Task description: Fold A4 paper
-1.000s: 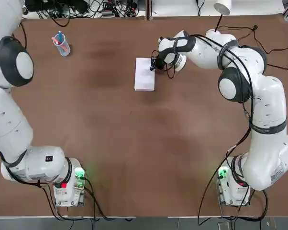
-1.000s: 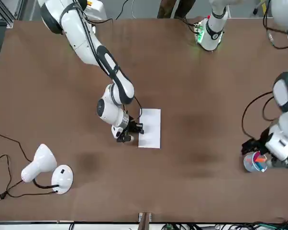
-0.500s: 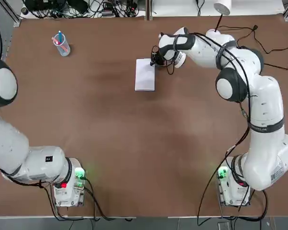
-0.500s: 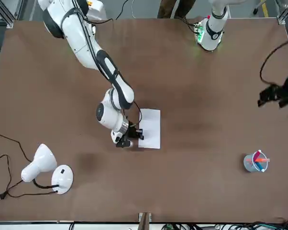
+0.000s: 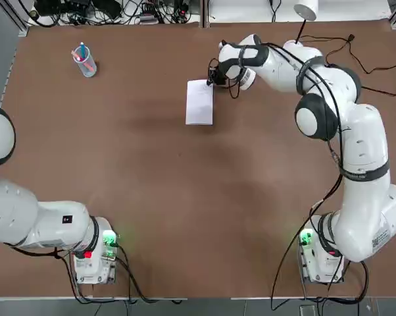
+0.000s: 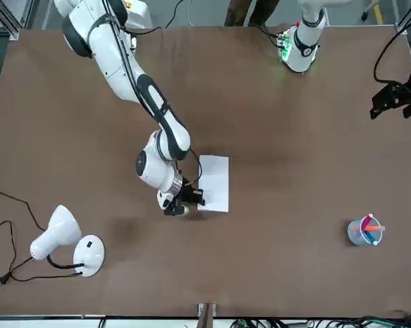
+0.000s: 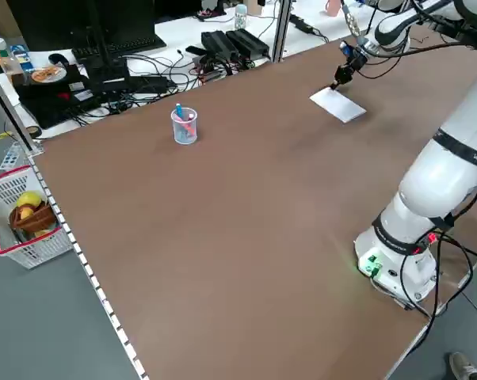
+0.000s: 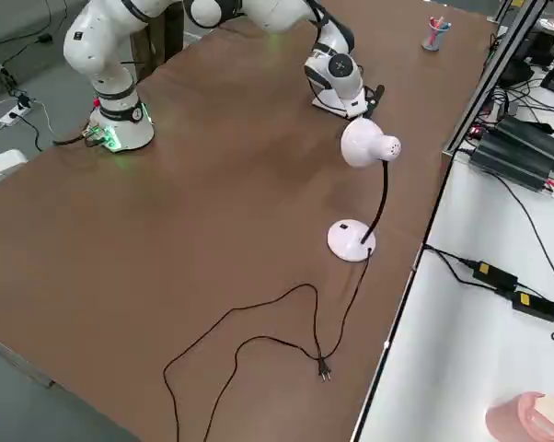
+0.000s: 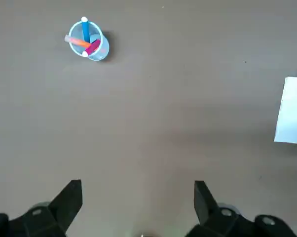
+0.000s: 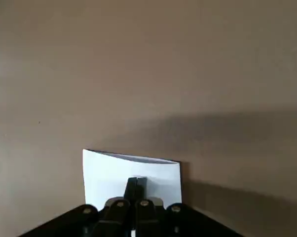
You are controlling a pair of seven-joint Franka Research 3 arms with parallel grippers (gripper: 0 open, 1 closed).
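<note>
"On the table's [image 5: 152, 197] left side, near to far: what entries have changed?"

"Item: left gripper [image 9: 138, 182], formerly above the cup [image 5: 85, 61], now drawn away towards the left edge, nearer the robot. Item: A4 paper [image 5: 198, 108], position unchanged. Item: right gripper [image 10: 137, 180], still at the sheet, with only a slight shift."

"And the count?"

"Arms, two: left arm [image 5: 27, 210] and right arm [image 5: 366, 138]. A4 paper, one, white, folded, mid-table towards the far side, its layers parted slightly along one edge. Cup, one, light blue, farther off on the left, holding three pens: blue [image 9: 85, 30], orange [image 9: 80, 42], magenta [image 9: 92, 47]. Lamp [image 6: 56, 235], one, white, on the far right, with one round base [image 6: 89, 255] and a dark cord."

"Condition of the fingers?"

"Left gripper: fingers spread wide, nothing held, raised over the table's left edge. Right gripper: fingers closed together, placed over the paper near its far right corner; whether they touch or pinch it, cannot tell."
</note>
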